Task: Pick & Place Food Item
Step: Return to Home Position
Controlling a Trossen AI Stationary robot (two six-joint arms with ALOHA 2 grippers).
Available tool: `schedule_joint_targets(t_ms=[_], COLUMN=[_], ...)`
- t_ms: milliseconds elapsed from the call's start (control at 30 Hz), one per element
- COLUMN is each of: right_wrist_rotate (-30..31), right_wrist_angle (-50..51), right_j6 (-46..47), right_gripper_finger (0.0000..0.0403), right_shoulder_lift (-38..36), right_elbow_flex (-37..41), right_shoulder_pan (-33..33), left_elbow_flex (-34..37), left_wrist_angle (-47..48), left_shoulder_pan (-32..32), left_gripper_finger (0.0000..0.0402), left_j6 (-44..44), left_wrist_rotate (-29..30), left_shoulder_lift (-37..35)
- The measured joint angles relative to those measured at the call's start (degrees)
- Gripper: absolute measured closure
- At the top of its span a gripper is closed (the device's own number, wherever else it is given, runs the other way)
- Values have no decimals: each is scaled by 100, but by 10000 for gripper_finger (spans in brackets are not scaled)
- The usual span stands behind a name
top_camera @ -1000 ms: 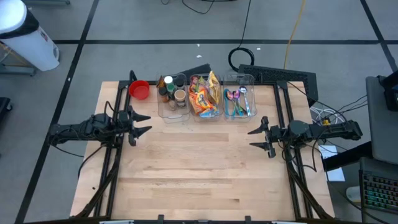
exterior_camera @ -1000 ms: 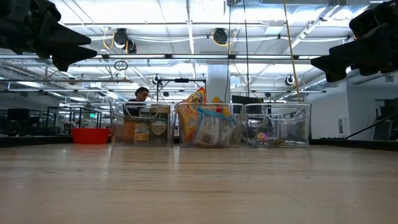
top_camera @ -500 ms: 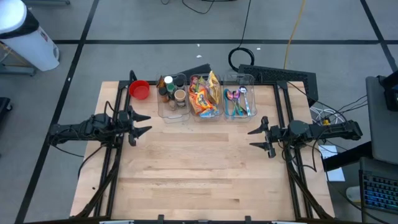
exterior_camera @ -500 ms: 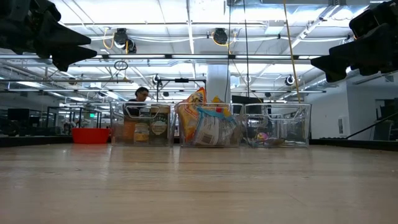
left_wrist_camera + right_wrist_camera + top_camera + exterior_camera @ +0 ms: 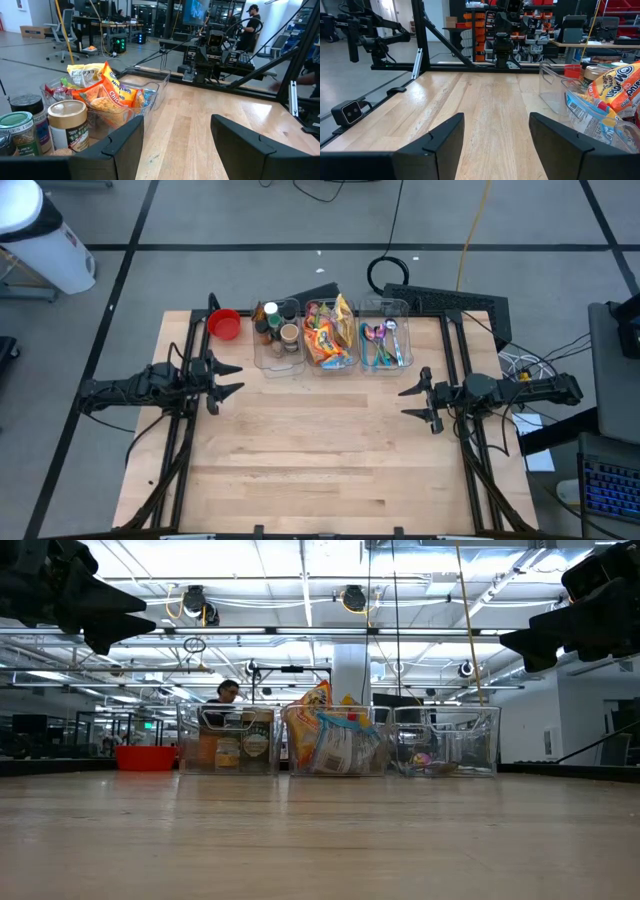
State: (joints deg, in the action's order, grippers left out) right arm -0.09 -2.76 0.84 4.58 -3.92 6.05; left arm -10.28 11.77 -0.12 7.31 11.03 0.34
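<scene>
Noodle packs [image 5: 325, 340] in mid bin [image 5: 332, 368]; spoons [image 5: 380, 345] rt bin [image 5: 386, 369].

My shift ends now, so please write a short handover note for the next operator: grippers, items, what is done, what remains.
Left gripper: open, empty, above the table on its left side.
Right gripper: open, empty, above its right side.
Bottles in left bin, noodle packs in middle bin, spoons in right bin.
Sorting looks done.
Left: perhaps only the return to home.

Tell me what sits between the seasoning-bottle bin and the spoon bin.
The middle transparent bin, full of colourful snack packs, side by side with both; the high view shows it best.
</scene>
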Motion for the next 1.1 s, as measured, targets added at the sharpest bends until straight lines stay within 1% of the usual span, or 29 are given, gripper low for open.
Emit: schedule_joint_targets(t_ms=[267, 1100], right_wrist_rotate=[0, 1], right_wrist_angle=[1, 0], right_j6=[0, 0], right_gripper_finger=[182, 187], right_shoulder_lift=[0, 0], right_elbow_flex=[0, 0], right_shoulder_pan=[2, 0], left_elbow_flex=[0, -2], left_wrist_angle=[0, 1], left_shoulder_pan=[0, -1], left_gripper_finger=[163, 163], left_j6=[-2, -1], left_wrist_rotate=[-2, 0], left_shoulder_lift=[2, 2])
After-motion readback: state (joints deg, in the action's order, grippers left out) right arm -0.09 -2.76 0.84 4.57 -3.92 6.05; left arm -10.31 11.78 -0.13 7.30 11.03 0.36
